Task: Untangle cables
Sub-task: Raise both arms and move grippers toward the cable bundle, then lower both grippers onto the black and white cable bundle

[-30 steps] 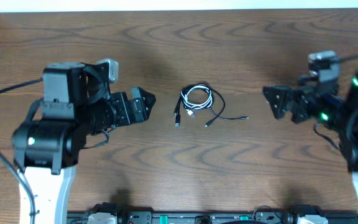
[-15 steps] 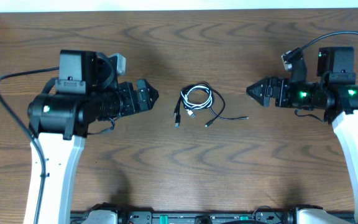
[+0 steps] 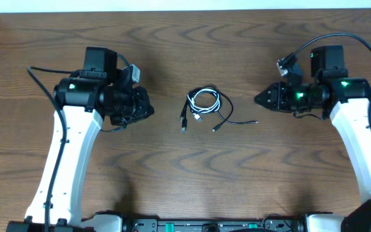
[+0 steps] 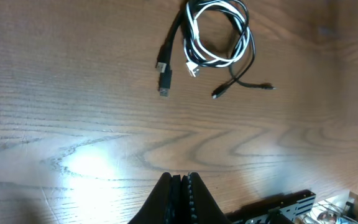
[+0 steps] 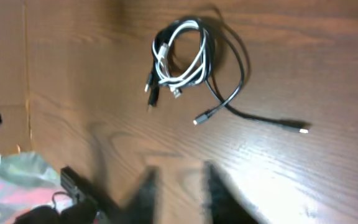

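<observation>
Wood-grain table point(image 3: 172, 180) under tangled cables point(image 3: 203, 103)

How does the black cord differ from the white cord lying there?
The black cord is dark against the wood; the white cord stands out bright. The white cord stays within the coil except for its plug, while the black cord sends a tail and plug ends out past it. Both are looped together in one bundle on the table, with no fingers touching them.

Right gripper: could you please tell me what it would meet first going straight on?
Probably the tangled cables; the right gripper points left at them with nothing between, though its height is unclear.
</observation>
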Tool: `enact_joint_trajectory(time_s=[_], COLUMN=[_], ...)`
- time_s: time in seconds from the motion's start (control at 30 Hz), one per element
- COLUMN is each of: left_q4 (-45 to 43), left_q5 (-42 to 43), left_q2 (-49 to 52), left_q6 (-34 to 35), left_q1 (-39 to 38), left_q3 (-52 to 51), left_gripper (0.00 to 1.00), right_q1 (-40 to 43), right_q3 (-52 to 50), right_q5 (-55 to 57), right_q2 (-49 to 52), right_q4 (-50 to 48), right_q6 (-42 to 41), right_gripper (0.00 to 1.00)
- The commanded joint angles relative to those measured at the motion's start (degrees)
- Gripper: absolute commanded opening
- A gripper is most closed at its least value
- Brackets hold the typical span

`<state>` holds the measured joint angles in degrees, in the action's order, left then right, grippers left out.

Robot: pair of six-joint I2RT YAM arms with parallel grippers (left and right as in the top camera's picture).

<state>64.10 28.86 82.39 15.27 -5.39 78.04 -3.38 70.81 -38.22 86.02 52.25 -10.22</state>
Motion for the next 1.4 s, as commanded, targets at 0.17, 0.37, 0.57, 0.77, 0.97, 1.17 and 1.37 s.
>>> enact_joint_trajectory(time_s=[0.17,0.37,0.57,0.77,0.97,1.17,1.37], left_q4=[0.20,-0.24,-0.76,-0.96,-0.98,-1.64,-1.77], left_q5=[0.74,0.70,-0.61,-1.33,-1.46,-1.46,-1.75], left_q2=[3.30,4.50,4.85,4.96,4.96,4.96,4.96], left_q6=[0.11,0.11,0.09,0.11,0.09,0.09,0.09], left_q1=[-0.20,-2.84,-5.97,-8.09,-9.40,-9.60,-9.60], left_q3=[-0.96,-0.96,-0.96,-0.96,-0.96,-0.96,-0.96], left_gripper=[0.10,0.17,0.23,0.24,0.25,0.25,0.25], right_q1=[-4.37,-8.52,-12.61,-15.69,-17.25,-18.23,-19.39], right_q3=[0.66,0.66,0.66,0.66,0.66,0.66,0.66], right_q5=[0.46,2.73,3.87,13.18,14.78,14.73,14.73], right_q2=[3.19,6.10,10.40,16.17,21.94,27.78,30.38], right_q4=[-1.22,-4.35,-10.73,-17.55,-23.17,-27.28,-26.62], right_q6=[-0.02,-0.07,-2.47,-12.07,-13.62,-17.86,-18.49], right_gripper=[0.38,0.39,0.39,0.47,0.46,0.40,0.01])
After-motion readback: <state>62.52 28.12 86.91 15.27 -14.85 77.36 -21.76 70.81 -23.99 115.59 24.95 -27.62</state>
